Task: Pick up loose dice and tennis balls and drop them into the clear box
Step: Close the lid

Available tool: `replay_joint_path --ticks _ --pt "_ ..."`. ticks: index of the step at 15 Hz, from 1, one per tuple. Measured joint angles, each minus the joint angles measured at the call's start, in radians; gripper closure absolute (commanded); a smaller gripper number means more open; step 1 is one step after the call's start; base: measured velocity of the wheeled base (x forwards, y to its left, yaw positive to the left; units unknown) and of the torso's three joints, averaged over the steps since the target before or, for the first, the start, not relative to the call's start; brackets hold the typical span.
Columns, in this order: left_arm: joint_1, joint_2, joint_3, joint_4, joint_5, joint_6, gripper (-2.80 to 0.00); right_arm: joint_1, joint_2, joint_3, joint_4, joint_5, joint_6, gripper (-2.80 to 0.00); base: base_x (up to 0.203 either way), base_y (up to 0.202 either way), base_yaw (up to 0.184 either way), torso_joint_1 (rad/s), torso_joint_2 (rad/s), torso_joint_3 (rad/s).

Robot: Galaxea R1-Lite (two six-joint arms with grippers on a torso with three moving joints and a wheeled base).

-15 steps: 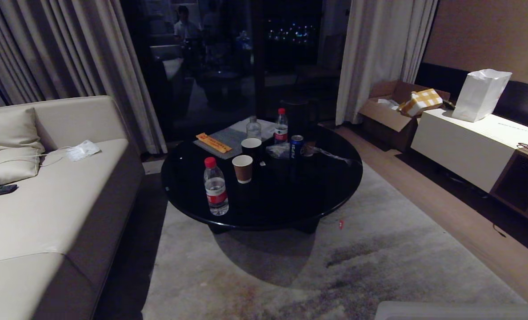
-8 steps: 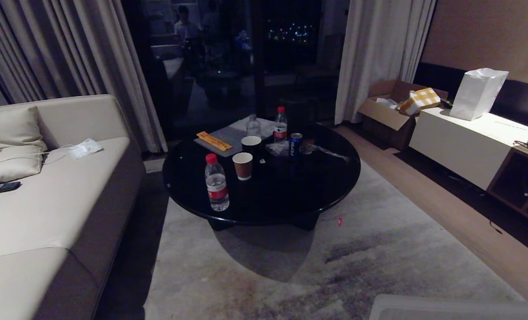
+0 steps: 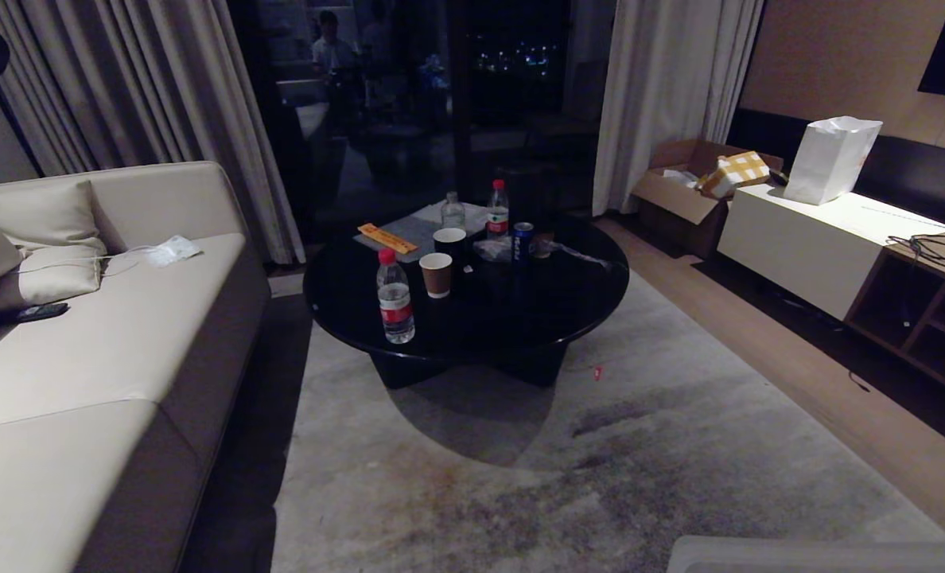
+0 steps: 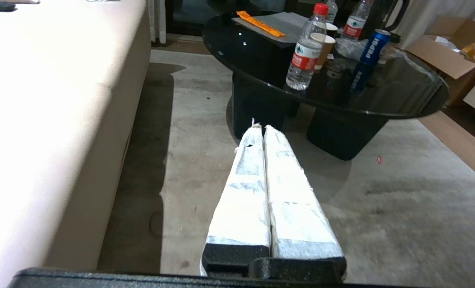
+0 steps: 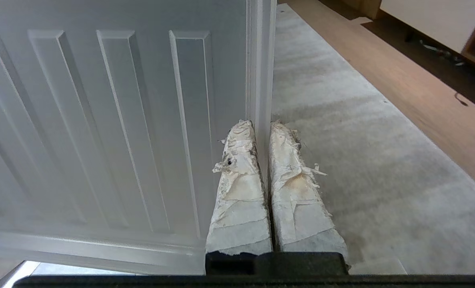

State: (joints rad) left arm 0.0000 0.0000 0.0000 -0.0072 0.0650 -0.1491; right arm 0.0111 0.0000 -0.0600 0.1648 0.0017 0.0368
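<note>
Fingers of the right tool [image 5: 261, 128] are clamped together on the raised rim of a ribbed whitish lid [image 5: 101, 120], which stands on edge beside them over the grey rug [image 5: 361, 168]. In the head view only a pale strip of that lid shows, at the lower right corner. The left tool [image 4: 261, 129] hangs empty with its taped fingers pressed together, above the rug between the beige sofa [image 4: 41, 120] and the round black counter [image 4: 401, 96].

On the counter stand a red-capped water bottle [image 3: 394, 297], a brown paper cup [image 3: 436, 274] just beside it and a blue Pepsi can [image 3: 523, 241] farther back. A white paper bag [image 3: 830, 159] sits on the white cabinet [image 3: 799, 247] at the right wall.

Compared with a second ago, the whole head view has shifted: the counter now sits higher and smaller, more rug shows in front, and the things on it keep their arrangement. Where the dice, tennis balls and clear box lie cannot be told from these views.
</note>
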Motion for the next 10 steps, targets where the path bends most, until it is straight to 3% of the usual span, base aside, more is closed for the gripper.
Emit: replay_joint_path --ticks 10 --pt "0.000 0.000 0.000 0.000 0.000 0.000 0.00 0.000 0.000 0.000 0.000 0.000 -0.002 0.00 -0.185 0.000 -0.001 0.003 0.00 0.003"
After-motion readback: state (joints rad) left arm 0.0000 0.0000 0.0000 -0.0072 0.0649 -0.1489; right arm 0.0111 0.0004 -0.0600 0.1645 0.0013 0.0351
